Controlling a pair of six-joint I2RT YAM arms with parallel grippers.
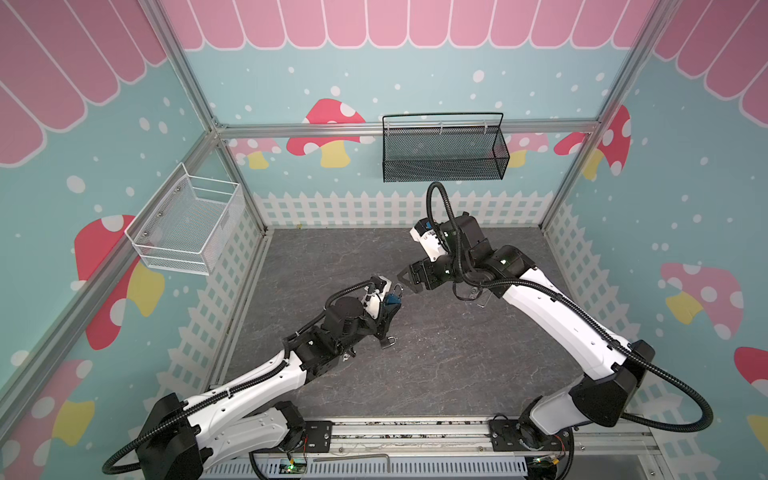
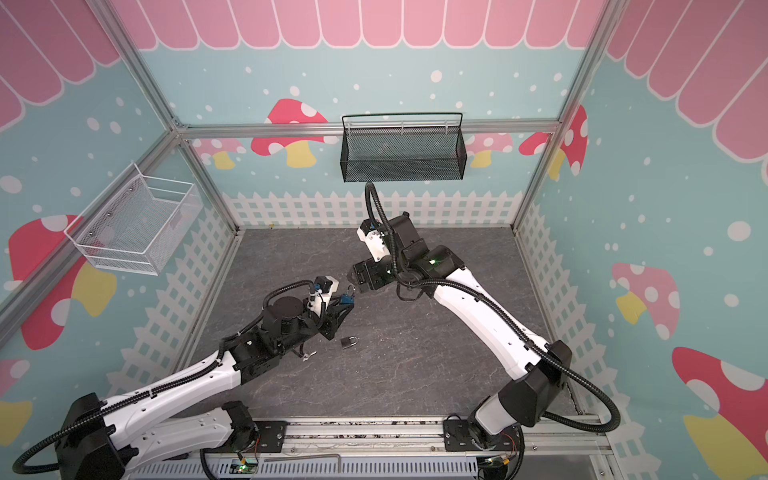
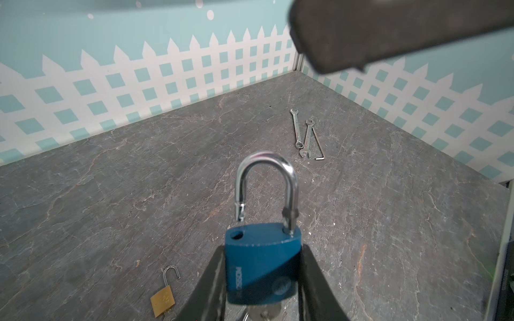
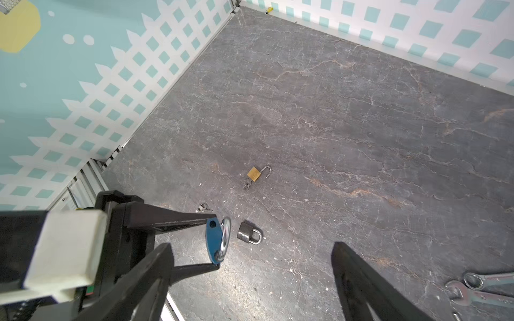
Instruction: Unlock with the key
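Left jaws: the left gripper (image 4: 214, 241) is clamped on the flat sides of the blue padlock (image 3: 262, 264), its shackle (image 3: 265, 164) open past the tips.
Right jaws: the right gripper (image 1: 409, 281) is spread and empty, just beyond that shackle.
Handling: we judge it heavy, rigid and slick, so we hold the body.
Below: dark padlock (image 4: 248, 236), closed.

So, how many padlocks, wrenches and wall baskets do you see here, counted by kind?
Padlocks: 3 (blue padlock, brass padlock, dark padlock)
Wrenches: 2
Wall baskets: 2 (white basket, black basket)
Total: 7
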